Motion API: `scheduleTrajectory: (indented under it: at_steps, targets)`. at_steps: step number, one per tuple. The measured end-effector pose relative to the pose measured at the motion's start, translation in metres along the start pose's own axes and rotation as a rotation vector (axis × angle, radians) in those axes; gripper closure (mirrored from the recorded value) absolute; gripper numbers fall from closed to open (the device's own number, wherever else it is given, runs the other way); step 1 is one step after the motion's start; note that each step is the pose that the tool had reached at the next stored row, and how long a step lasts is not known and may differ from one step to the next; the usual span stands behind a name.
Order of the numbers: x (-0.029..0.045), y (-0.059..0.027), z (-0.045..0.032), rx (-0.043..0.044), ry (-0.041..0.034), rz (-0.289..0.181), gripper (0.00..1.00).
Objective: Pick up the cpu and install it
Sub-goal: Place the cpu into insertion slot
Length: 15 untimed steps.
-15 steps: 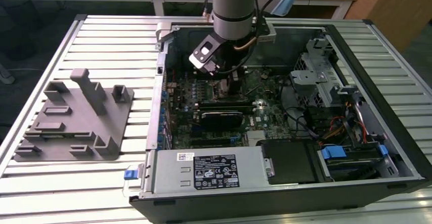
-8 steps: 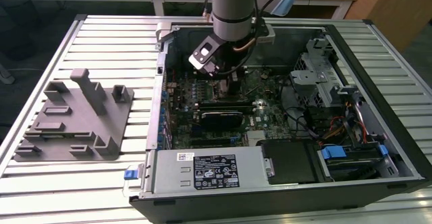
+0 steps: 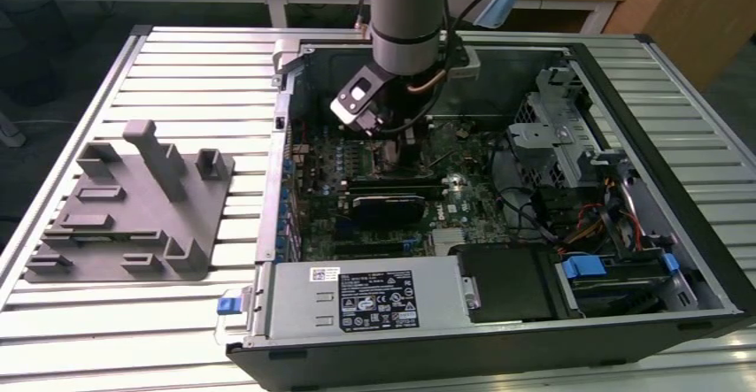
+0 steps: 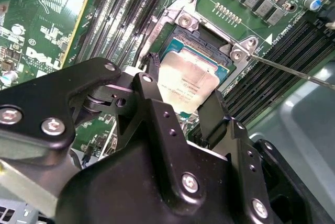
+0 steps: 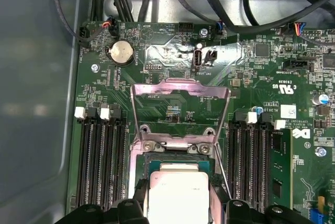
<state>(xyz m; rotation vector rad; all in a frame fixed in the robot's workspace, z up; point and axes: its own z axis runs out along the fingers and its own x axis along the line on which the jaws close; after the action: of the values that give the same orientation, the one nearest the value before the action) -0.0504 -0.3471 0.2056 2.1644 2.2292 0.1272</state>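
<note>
The cpu (image 4: 189,81), a small square chip with a silver-white top, sits between my gripper's (image 4: 180,92) two black fingers (image 4: 151,96), which touch its opposite edges. It hangs just over the square black socket (image 4: 205,40) on the green motherboard. In the first wrist view the cpu (image 5: 178,195) lies below the raised metal load plate (image 5: 180,90) of the socket (image 5: 178,156), and my gripper (image 5: 179,205) is part open around it. In the exterior view the arm reaches down into the open computer case, with my gripper (image 3: 392,140) low over the board.
Memory slots (image 5: 99,161) flank the socket on both sides. A thin metal lever (image 4: 293,72) sticks out beside the socket. The case (image 3: 497,259) holds cables, a drive cage and a power supply. A grey plastic tray (image 3: 130,211) with upright posts stands on the slatted table at the exterior view's left.
</note>
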Motion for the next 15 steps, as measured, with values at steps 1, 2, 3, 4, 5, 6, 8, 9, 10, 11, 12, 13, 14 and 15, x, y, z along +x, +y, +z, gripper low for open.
scheduleTrajectory:
  at_steps: [1, 2, 3, 4, 5, 6, 8, 9, 10, 11, 12, 13, 14, 15]
  targets:
    - [0.0001, -0.0001, 0.0005, -0.0001, -0.0001, 0.001, 0.46]
    - [0.0001, -0.0002, 0.0011, -0.0001, -0.0001, 0.002, 0.46]
    - [0.0002, -0.0003, 0.0017, -0.0002, -0.0002, 0.003, 0.46]
    - [0.0002, -0.0003, 0.0023, -0.0002, -0.0004, 0.005, 0.46]
    - [0.0002, -0.0004, 0.0028, -0.0003, -0.0006, 0.008, 0.46]
    - [0.0003, -0.0006, 0.0034, -0.0004, -0.0008, 0.010, 0.46]
    - [0.0003, -0.0009, 0.0046, -0.0005, -0.0012, 0.014, 0.46]
    - [0.0004, -0.0010, 0.0053, -0.0006, -0.0014, 0.017, 0.46]
    - [0.0004, -0.0010, 0.0058, -0.0007, -0.0015, 0.019, 0.46]
    - [0.0004, -0.0011, 0.0061, -0.0007, -0.0018, 0.022, 0.46]
    - [0.0003, -0.0012, 0.0064, -0.0007, -0.0020, 0.023, 0.46]
    - [0.0004, -0.0013, 0.0066, -0.0008, -0.0019, 0.024, 0.46]
    - [0.0004, -0.0014, 0.0070, -0.0009, -0.0018, 0.025, 0.46]
    - [0.0005, -0.0016, 0.0075, -0.0010, -0.0018, 0.025, 0.46]
